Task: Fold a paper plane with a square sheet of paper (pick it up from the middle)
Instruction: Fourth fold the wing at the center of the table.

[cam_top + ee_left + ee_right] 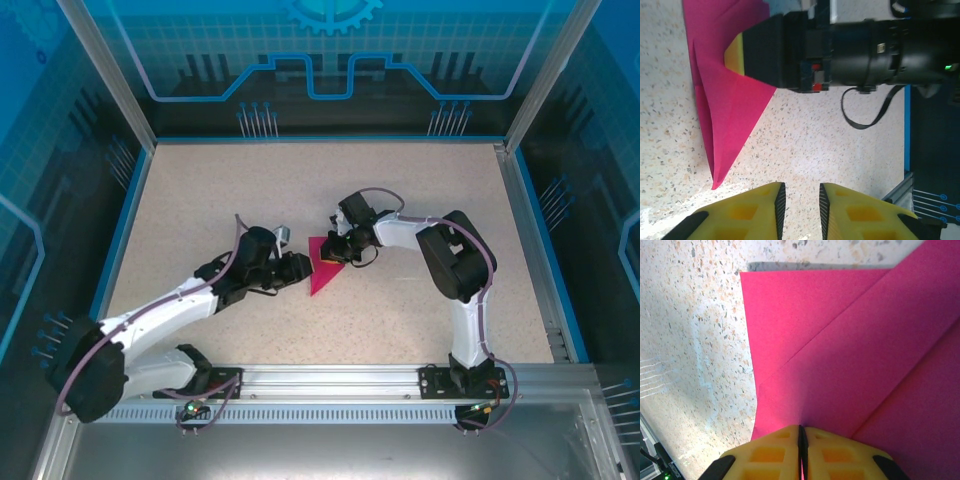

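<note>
Left wrist view is showing the left gripper (801, 194) sitting slightly parted and empty; the paper plane (730, 110) is lying just ahead, tip pointing back at it, with the closed right gripper (734, 55) pressing its far end

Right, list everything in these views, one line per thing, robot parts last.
partly folded magenta-pink paper sheet: one, magenta-pink, flat on the middle of the table between the two grippers, narrowing to a point.
speckled beige table top: one, beige with dark flecks, under everything.
translucent blue wall panels: on three sides, blue, at the back, left and right of the table.
aluminium rail: one, silver, along the near edge, carrying both arm bases.
left gripper: one, yellow and black fingers, jaws slightly apart with nothing between them, beside the paper and not touching it.
right gripper: one, yellow and black fingers, closed, pressing down on the paper.
</note>
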Motion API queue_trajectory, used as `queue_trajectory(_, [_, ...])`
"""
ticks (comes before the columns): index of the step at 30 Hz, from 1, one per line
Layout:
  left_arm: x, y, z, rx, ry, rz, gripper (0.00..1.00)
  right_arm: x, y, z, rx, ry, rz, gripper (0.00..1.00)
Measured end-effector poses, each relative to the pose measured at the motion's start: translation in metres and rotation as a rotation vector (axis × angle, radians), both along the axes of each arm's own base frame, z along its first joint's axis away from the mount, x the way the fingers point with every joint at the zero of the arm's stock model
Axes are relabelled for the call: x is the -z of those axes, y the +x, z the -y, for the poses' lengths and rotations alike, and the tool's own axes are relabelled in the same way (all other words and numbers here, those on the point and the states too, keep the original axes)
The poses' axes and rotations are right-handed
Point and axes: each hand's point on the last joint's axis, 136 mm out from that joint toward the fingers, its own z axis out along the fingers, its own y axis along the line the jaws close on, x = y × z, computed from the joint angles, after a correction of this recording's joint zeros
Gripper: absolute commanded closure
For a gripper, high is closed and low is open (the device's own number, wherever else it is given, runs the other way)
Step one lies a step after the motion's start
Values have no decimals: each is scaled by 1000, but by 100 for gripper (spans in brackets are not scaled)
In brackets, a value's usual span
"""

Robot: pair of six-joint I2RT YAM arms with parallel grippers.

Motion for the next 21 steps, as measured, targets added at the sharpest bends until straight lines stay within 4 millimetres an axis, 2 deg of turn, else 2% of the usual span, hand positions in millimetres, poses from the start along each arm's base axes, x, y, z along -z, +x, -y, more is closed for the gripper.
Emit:
queue_trajectory(4, [5,1,-3,-1,30,4,73,0,0,0,0,0,-1,89])
queue_trajectory(12, [58,19,17,50,100,-93,84,1,0,0,0,0,-2,89])
queue_trajectory(21, [85,48,31,55,115,-101,90,1,0,-1,-1,4,-1,90])
